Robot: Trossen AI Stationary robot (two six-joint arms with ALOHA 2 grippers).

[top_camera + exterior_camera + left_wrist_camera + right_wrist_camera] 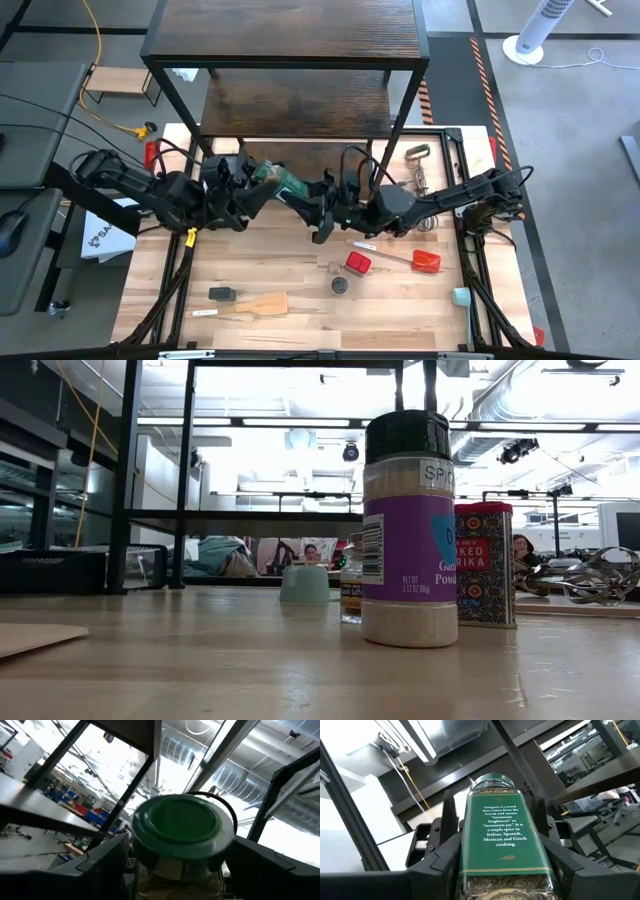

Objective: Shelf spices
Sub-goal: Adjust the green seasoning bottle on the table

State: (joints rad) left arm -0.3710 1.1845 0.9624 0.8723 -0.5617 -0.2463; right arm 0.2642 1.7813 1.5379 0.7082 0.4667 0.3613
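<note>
The green-lidded oregano jar [283,181] is lifted off the worktop [290,285] just in front of the shelf [290,60], below the front edge of its lower dark board, lying tilted between the two arms. The left tool [262,190] reaches it from the lid end: in the left wrist view the green lid [178,826] faces the camera with a dark finger [102,865] on either side, spread wide, and whether they press on the jar cannot be told. The right tool [308,205] is clamped on the jar's body from the other end; the right wrist view shows its fingers [442,862] tight against both sides of the green label. Nearer the worktop's front edge than the jar, well apart from it, stand the red spice tin [358,263] and, just beside that, the dark-lidded jar [340,285]; the low view shows this jar's purple garlic-powder label [408,550] with the red paprika tin [484,565] behind it. A red spatula [420,261] lies beside the red tin, a small pale cup [460,296] sits near the worktop's right corner, and a wooden spatula [255,304] lies toward the left front.
</note>
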